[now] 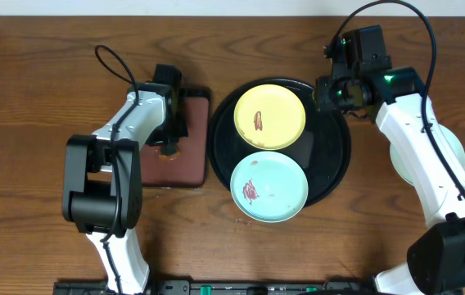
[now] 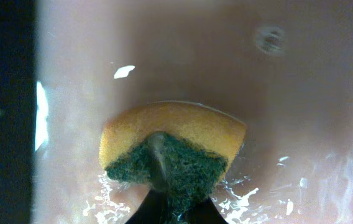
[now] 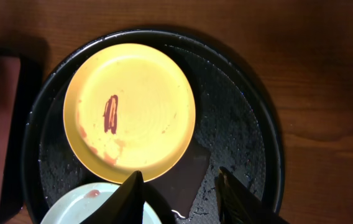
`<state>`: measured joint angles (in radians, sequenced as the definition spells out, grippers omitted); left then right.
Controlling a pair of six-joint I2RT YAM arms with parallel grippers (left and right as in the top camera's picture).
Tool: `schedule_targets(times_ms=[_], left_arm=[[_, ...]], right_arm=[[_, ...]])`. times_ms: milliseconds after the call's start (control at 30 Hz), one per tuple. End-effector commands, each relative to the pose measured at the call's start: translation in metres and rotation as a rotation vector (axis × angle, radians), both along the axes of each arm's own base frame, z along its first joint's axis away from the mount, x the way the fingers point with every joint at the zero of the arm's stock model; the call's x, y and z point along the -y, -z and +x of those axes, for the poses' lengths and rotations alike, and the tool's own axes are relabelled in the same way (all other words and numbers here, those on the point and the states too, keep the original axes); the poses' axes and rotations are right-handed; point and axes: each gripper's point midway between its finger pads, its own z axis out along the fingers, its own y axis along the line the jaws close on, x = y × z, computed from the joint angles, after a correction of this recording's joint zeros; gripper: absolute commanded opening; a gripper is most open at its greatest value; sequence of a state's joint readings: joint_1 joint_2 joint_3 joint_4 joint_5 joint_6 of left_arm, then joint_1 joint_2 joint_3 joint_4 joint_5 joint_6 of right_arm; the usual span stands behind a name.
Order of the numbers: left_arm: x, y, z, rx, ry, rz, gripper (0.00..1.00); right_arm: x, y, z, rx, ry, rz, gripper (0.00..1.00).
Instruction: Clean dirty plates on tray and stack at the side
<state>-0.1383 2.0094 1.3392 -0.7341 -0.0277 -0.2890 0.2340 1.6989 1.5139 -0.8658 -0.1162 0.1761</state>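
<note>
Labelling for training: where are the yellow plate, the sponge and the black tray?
yellow plate (image 1: 275, 115), overhead view, its centre.
sponge (image 2: 176, 124), left wrist view, yellow top.
black tray (image 1: 331, 152), overhead view, bare right floor.

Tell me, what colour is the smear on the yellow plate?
The smear on the yellow plate is dark reddish-brown. It shows best in the right wrist view.

A red-smeared round yellow plate (image 1: 269, 116) and a smeared mint-blue plate (image 1: 268, 187) are seen on the glossy black round tray (image 1: 337, 156), the mint-blue one partly overhanging its rim.
</note>
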Motion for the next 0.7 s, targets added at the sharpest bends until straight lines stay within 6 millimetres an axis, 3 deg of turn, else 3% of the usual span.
schedule_targets(times_ms=[0, 33, 100, 133, 200, 400, 533, 667], left_arm=[[0.033, -0.022, -0.002, 0.024, 0.089, -0.181, 0.07], [0.033, -0.027, -0.002, 0.031, 0.089, -0.182, 0.10], [0.032, -0.035, -0.003, 0.044, 0.090, -0.183, 0.40], [0.032, -0.037, -0.003, 0.045, 0.090, -0.182, 0.48], [0.030, -0.038, -0.007, 0.035, 0.088, -0.172, 0.54], [0.029, -0.032, -0.017, -0.014, 0.015, -0.173, 0.53], [0.030, -0.022, -0.017, -0.019, -0.009, -0.175, 0.33], [0.035, 0.000, -0.026, -0.048, 0.004, -0.171, 0.30]], right_arm=[[-0.002, 0.005, -0.001, -0.014, 0.003, 0.002, 0.36], [-0.002, 0.005, -0.001, -0.014, 0.003, 0.002, 0.36], [-0.002, 0.005, -0.001, -0.014, 0.003, 0.002, 0.36], [-0.002, 0.005, -0.001, -0.015, 0.003, 0.002, 0.36], [-0.002, 0.005, -0.001, -0.015, 0.003, 0.002, 0.36], [-0.002, 0.005, -0.001, -0.014, 0.003, 0.002, 0.36], [-0.002, 0.005, -0.001, -0.014, 0.003, 0.002, 0.36], [-0.002, 0.005, -0.001, -0.014, 0.003, 0.002, 0.36]])
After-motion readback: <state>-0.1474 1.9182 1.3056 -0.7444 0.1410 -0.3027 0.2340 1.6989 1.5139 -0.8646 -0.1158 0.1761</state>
